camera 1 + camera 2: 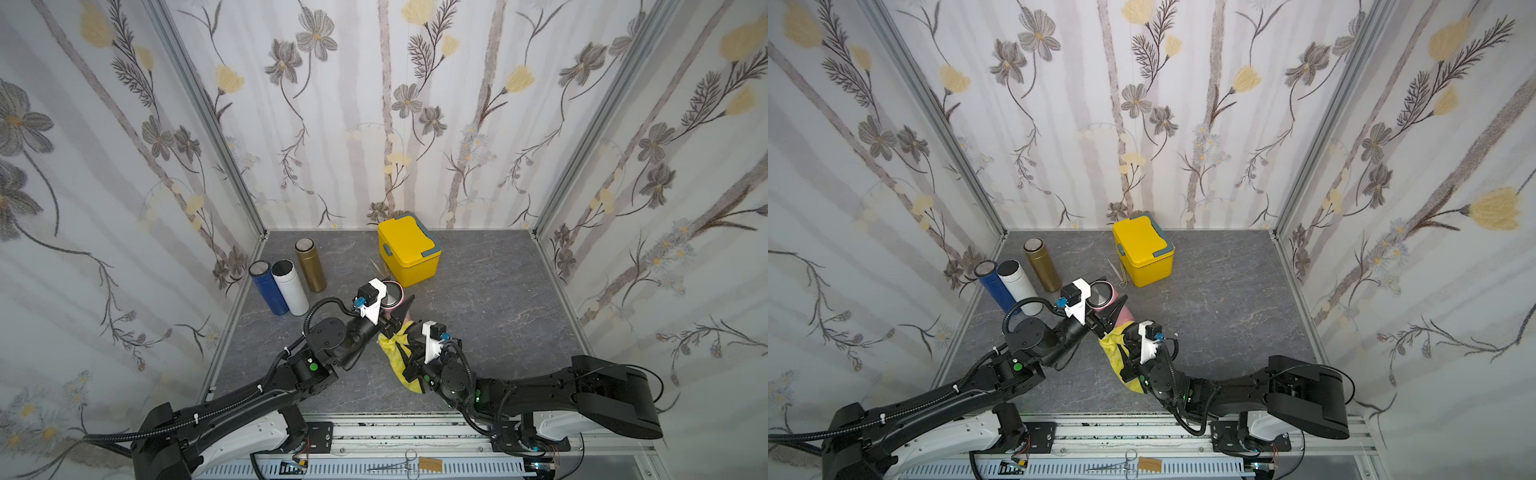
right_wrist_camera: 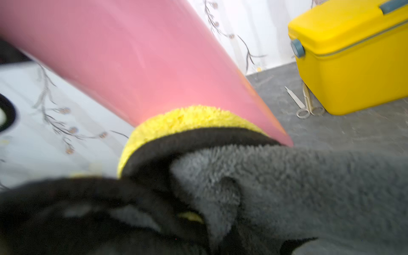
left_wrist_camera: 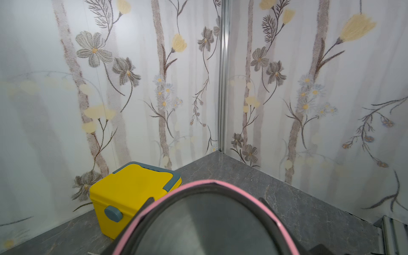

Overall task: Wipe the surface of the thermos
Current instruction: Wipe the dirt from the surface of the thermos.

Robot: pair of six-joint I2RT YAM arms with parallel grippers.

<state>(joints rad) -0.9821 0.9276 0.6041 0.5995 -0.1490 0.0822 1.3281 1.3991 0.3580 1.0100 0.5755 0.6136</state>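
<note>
Left pincer [image 1: 397,295]: clamps, jaws well apart, on the pink thermos [image 2: 132,55] just under its rim [image 3: 209,181]; holds it tilted, top end up and away from the robot, lower end slanting toward the right pincer. Cannot tell whether its base touches the table. Out past the left side of that pincer, upright on the grey table [image 1: 498,291]: blue flask [image 1: 269,293] and white flask [image 1: 291,293] side by side, gold flask [image 1: 312,268] just behind them, all well clear of the grip. Beyond the pincer, near the back wall: yellow box [image 1: 409,251], lid shut. From the left wrist, shows only the thermos's pink rim, close up, with the box behind it. Just right of the left pincer: cloth [image 2: 287,187], yellow on one face and grey on the other, wrapped against the thermos's lower body, yellow edge touching the pink wall. Right pincer [image 1: 405,332]: fully shut on that cloth, presses it to the thermos; sits just beside the left pincer, nearer the robot.
</note>
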